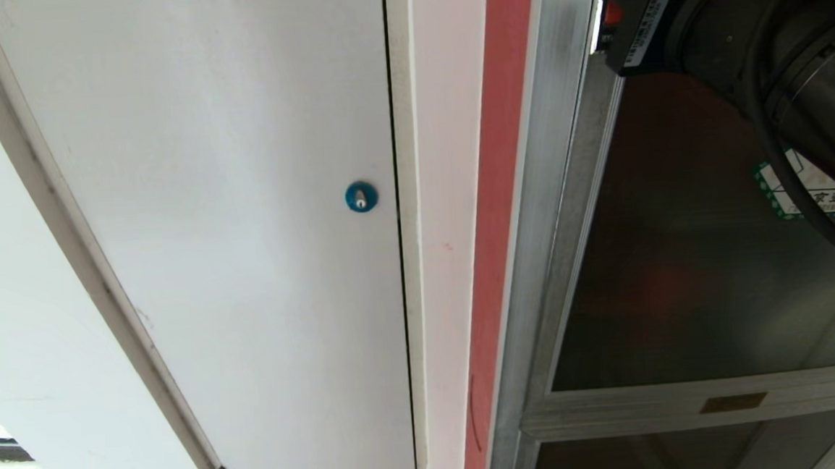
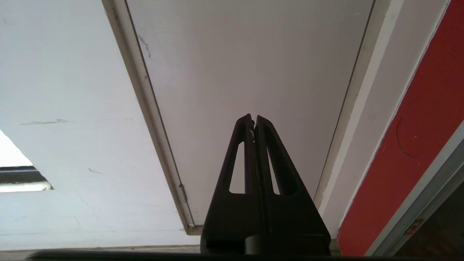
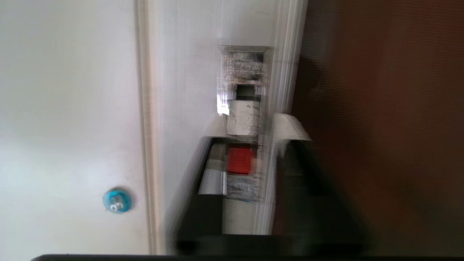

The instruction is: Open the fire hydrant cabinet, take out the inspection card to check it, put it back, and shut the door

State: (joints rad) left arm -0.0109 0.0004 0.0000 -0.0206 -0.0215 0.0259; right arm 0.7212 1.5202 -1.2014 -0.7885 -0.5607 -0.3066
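"While the door [image 1: 679, 247] is shut, where do you want me to take hold?"

"You go for the small red latch [image 3: 239, 160] on the door's left edge, up against the silver frame of the cabinet [image 1: 552, 183]. Your right claw [image 3: 253, 127] straddles it now, one side on the frame, the other on the dark glass. The right wrist view is smeared, so I cannot tell whether it has clamped on the latch or only brackets it."

"How will it handle?"

"I judge the latch stiff, small and smooth, so you want a square, firm pinch or it may slip out. The door looks like a big glass pane in a metal frame: rigid, fairly heavy, and breakable. Pull at the latch edge, never on the glass or the sticker [image 1: 813, 188], and swing it slowly on its hinges."

"And the card?"

"You cannot see it; I take it to be behind the glass. Expect it to be thin, light and bendy, so pinch it gently by an edge."

"My left claw [image 2: 253, 117]?"

"Closed tight, empty, parked facing the white panel [image 1: 241, 202] with the blue lock [image 1: 361, 196]."
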